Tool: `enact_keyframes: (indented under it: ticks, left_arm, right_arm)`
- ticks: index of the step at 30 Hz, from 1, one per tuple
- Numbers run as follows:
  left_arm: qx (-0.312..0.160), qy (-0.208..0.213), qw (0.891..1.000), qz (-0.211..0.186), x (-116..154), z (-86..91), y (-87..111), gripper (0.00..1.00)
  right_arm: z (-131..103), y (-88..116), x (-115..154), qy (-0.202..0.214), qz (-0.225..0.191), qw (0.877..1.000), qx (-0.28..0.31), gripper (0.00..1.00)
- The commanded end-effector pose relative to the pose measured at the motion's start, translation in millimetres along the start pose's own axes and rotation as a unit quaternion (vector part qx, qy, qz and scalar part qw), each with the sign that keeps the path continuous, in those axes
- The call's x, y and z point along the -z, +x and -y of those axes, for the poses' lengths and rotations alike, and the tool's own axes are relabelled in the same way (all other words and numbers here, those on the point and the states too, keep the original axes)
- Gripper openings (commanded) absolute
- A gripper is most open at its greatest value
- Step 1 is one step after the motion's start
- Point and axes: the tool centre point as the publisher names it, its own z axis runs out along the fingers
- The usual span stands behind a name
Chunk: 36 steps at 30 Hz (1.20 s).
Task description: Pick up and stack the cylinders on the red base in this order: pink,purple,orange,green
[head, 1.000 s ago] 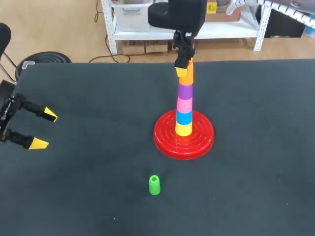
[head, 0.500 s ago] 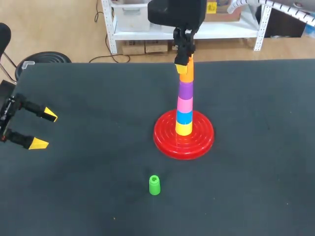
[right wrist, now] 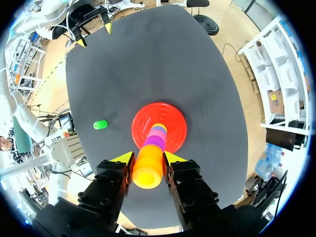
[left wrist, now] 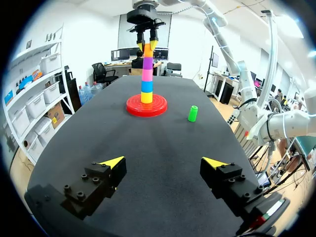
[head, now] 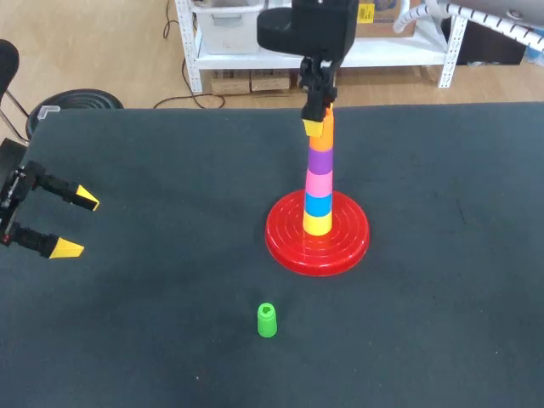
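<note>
Atop the stack on the red base (head: 285, 246), our right gripper (head: 316, 121) is clamped from two sides on the orange cylinder (head: 323, 136), which we judge steadies it over the purple cylinder (head: 320, 159) as it seats. We count five cylinders stacked: yellow (head: 317, 223), blue (head: 318, 204), pink (head: 319, 182), purple and orange. One green cylinder (head: 267, 320) sits alone on the table (head: 442, 323), well apart from the base and not yet stacked, while our left gripper (head: 76, 224) hangs spread and empty at the left edge, likely to stay clear.

The head camera is looking down on the table (head: 442, 323) from behind. The left wrist camera is viewing the red base (left wrist: 159, 106) from afar; the right is looking down on it, seemingly close above.
</note>
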Motion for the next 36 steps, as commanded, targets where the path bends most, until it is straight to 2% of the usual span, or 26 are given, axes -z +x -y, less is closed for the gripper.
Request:
enact_keyframes:
  ticks: [1,12,13,14,15,21,28,36]
  left_arm:
    - [-0.001,0.0,1.0,0.001,0.1,-0.4,1.4,1.0]
    - [-0.001,0.0,1.0,0.001,0.1,-0.4,1.4,1.0]
    - [-0.001,0.0,1.0,0.001,0.1,-0.4,1.4,1.0]
    - [-0.001,0.0,1.0,0.001,0.1,-0.4,1.4,1.0]
    - [-0.001,0.0,1.0,0.001,0.1,-0.4,1.4,1.0]
    - [-0.001,0.0,1.0,0.001,0.1,-0.4,1.4,1.0]
    - [-0.001,0.0,1.0,0.001,0.1,-0.4,1.4,1.0]
    - [-0.001,0.0,1.0,0.001,0.1,-0.4,1.4,1.0]
  right_arm:
    - [-0.2,2.0,-10.7,-0.003,0.003,1.0,0.0,0.0]
    - [-2.4,0.7,-11.6,-0.003,0.008,1.0,0.0,0.0]
    - [-2.9,0.7,-10.8,-0.002,0.009,1.0,-0.001,0.13]
    - [-3.4,0.9,-10.0,0.005,0.009,1.0,-0.005,0.9]
    - [-3.4,1.1,-9.6,0.0,0.012,1.0,-0.003,1.0]
    - [-6.6,2.0,-4.3,0.01,0.019,1.0,-0.005,1.0]
    - [-10.3,0.1,12.4,0.043,0.02,0.999,-0.001,1.0]
    - [-37.3,-14.2,45.7,0.102,0.021,0.994,0.036,1.0]
